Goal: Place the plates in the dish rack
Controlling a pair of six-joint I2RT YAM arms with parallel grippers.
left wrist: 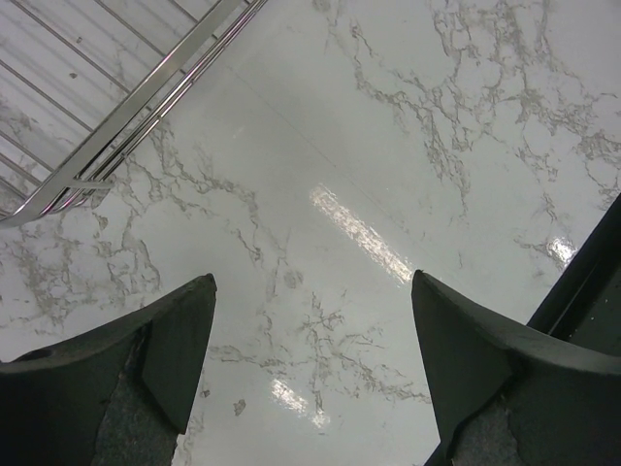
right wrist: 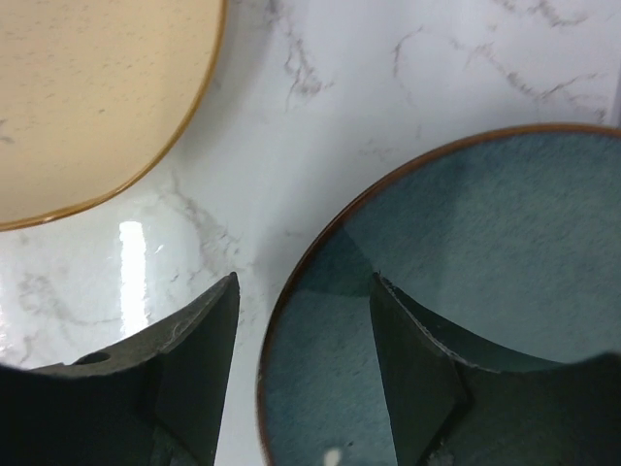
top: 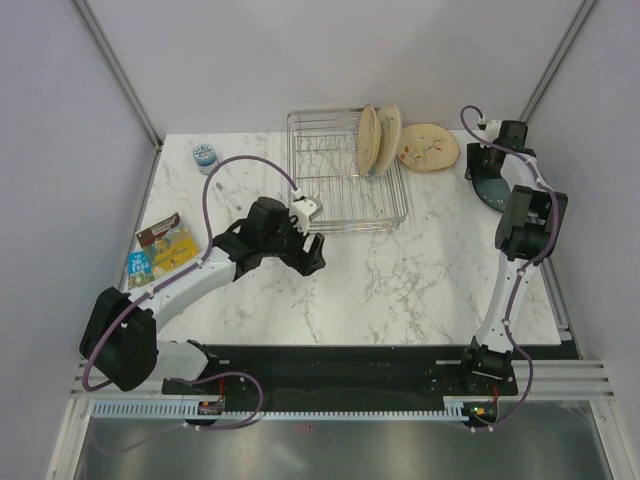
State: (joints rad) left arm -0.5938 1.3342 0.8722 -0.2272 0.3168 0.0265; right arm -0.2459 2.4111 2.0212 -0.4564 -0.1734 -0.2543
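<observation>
The wire dish rack (top: 335, 180) stands at the back middle of the table. Two plates stand on edge at its right end: a cream-tan one (top: 367, 140) and a cream one with a pale blue part (top: 388, 140). A cream-tan leaf-sprig plate (top: 428, 147) lies flat right of the rack and shows in the right wrist view (right wrist: 87, 97). The dark teal-grey plate (top: 492, 188) lies flat at the far right. My right gripper (right wrist: 303, 282) is open astride its rim (right wrist: 485, 252), one finger over the plate, one over the table. My left gripper (left wrist: 312, 280) is open and empty over bare marble by the rack's front corner (left wrist: 116, 116).
A small blue-and-white tub (top: 205, 157) stands at the back left. Snack packets (top: 162, 247) lie near the left edge. The white walls close in the back and sides. A black base strip (top: 350, 365) runs along the near edge.
</observation>
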